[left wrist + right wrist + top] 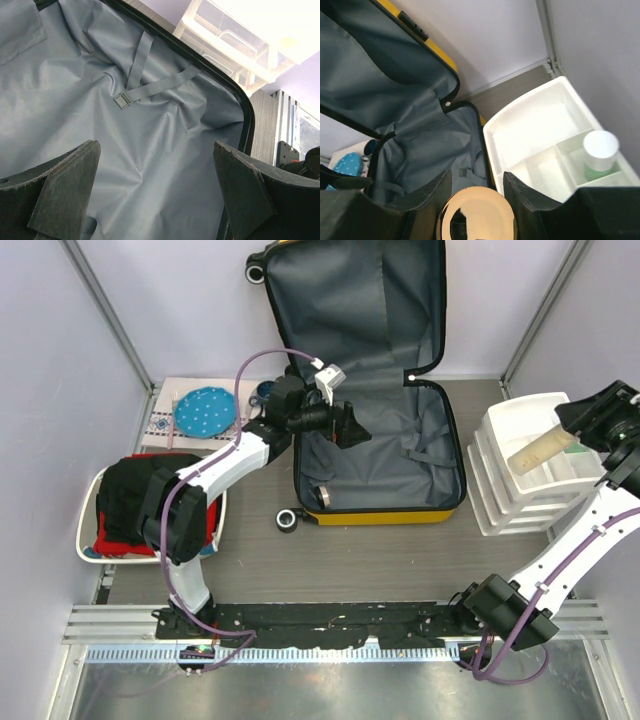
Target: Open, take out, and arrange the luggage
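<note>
Grey table [400,560], lilac walls [180,300]. On the left, a white tray [85,540] piled with red-black cloth [125,530], blue plate [205,410] behind. The left gripper [345,425] hovers wide open inside the luggage [390,465], which lies mid-table with its lid up against the back wall. The right gripper [477,181] clamps a gold-topped container [477,215] above the drawer unit [510,502].

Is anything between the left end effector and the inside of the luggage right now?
Nothing visible. The left end effector hangs open directly over the luggage lining. Below it, only the flat strap and buckle and a small round item lie on the fabric.
</note>
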Available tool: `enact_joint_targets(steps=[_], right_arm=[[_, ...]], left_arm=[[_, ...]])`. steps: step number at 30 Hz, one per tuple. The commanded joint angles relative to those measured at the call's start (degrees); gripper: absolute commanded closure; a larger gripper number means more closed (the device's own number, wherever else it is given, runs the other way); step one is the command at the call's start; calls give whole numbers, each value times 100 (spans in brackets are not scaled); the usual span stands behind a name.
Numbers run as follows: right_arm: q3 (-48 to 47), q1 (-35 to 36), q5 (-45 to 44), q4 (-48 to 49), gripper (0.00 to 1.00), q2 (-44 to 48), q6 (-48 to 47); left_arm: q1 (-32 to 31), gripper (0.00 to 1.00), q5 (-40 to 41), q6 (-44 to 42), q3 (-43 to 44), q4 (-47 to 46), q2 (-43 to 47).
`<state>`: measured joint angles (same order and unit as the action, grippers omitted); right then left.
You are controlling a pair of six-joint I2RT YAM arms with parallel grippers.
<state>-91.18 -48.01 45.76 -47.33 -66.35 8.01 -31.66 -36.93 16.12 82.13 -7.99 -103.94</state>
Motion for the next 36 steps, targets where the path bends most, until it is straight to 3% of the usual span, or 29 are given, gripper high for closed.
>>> enact_joint_targets(steps=[1,6,13,25,36], right_arm=[[-988,-454,284,-627,99,-272,-738],[-1928,-806,-84,-1287,99,-669,-1747],[-2133,-842,-673,-1226,99,-827,-2400],[-1096,-842,-840,442,99,-634,-2269],[-937,-842,-744,1085,99,-862,-2023]], left_arm=[[-16,1,-157,-21,383,25,-12],[-16,0,-130,-4,365,43,-12],[-24,0,-183,-47,374,157,-21],[-33,0,-157,-135,409,245,-21],[-33,0,-69,-232,286,307,93]])
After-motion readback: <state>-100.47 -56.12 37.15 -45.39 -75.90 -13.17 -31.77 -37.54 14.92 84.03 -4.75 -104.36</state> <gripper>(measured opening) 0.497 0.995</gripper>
